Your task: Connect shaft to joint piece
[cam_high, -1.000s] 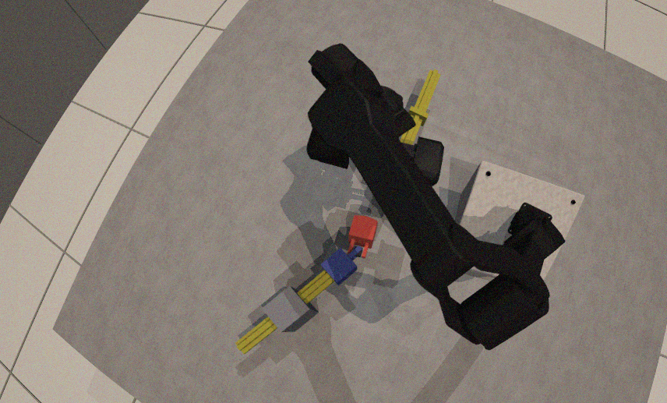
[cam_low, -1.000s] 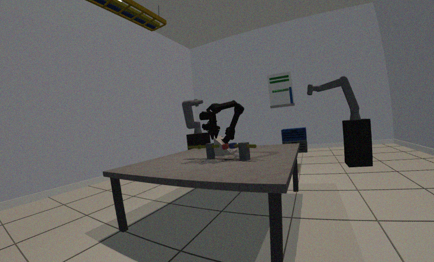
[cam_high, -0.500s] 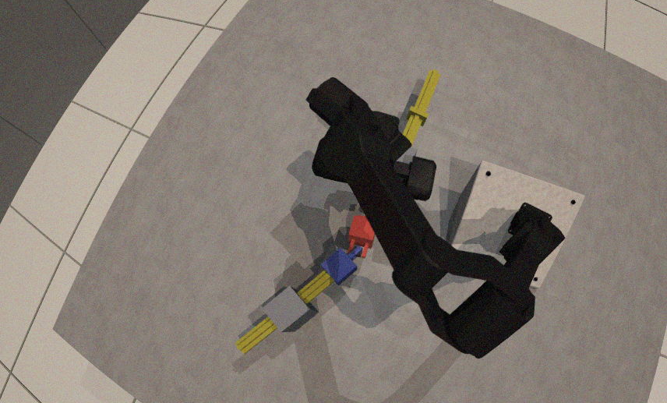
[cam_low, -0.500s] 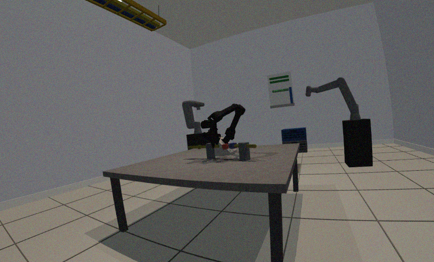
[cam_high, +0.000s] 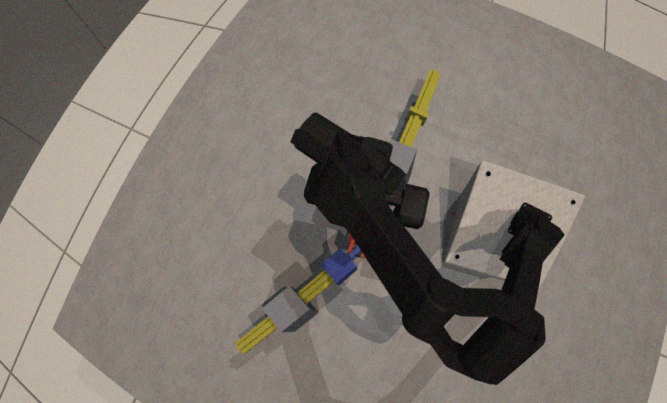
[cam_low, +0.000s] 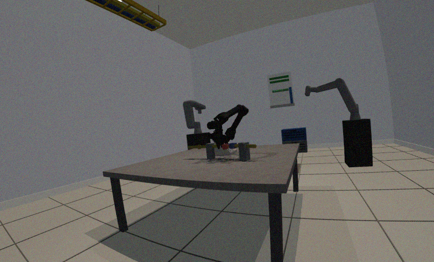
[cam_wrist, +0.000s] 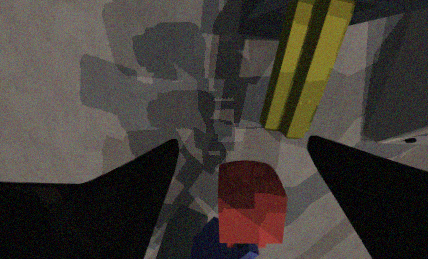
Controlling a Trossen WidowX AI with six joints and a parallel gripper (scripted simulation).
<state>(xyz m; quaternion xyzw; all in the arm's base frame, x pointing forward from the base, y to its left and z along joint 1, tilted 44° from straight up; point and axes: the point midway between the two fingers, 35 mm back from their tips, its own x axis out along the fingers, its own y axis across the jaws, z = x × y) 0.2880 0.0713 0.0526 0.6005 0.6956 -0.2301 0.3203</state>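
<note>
"So how far along is it?"

"Early, I'd judge. The gripper (cam_high: 358,229) (cam_low: 219,146) (cam_wrist: 242,143) is wide open, a finger either side of the joint piece (cam_high: 351,242) (cam_low: 225,146) (cam_wrist: 252,211), pinching nothing."

"Where does that piece sit?"

"On the blue hinge mount (cam_high: 339,265) (cam_low: 232,145) (cam_wrist: 215,241), ending the fixed shaft (cam_high: 255,334) (cam_low: 253,146), which runs towards 8 o'clock from overhead, through its block (cam_high: 285,307) (cam_low: 244,151)."

"And the second shaft?"

"The second shaft (cam_high: 428,86) (cam_low: 196,147) (cam_wrist: 322,61) reaches out towards 1 o'clock, past the second block (cam_high: 404,154) (cam_low: 210,151). In the wrist view its near end stops short of the joint piece."

"Is the turning done?"

"Doesn't look it. There the piece points about 12, while the shaft leans to 1. Gripping, turning, letting go, pushing and backing off all seem left."

"Any containers?"

"Only holders, really. The second block carries its shaft; the joint piece's opening has no second shaft in it, and I can't see inside. By the far wall there's a blue bin-like unit (cam_low: 293,135), contents unreadable."
</note>
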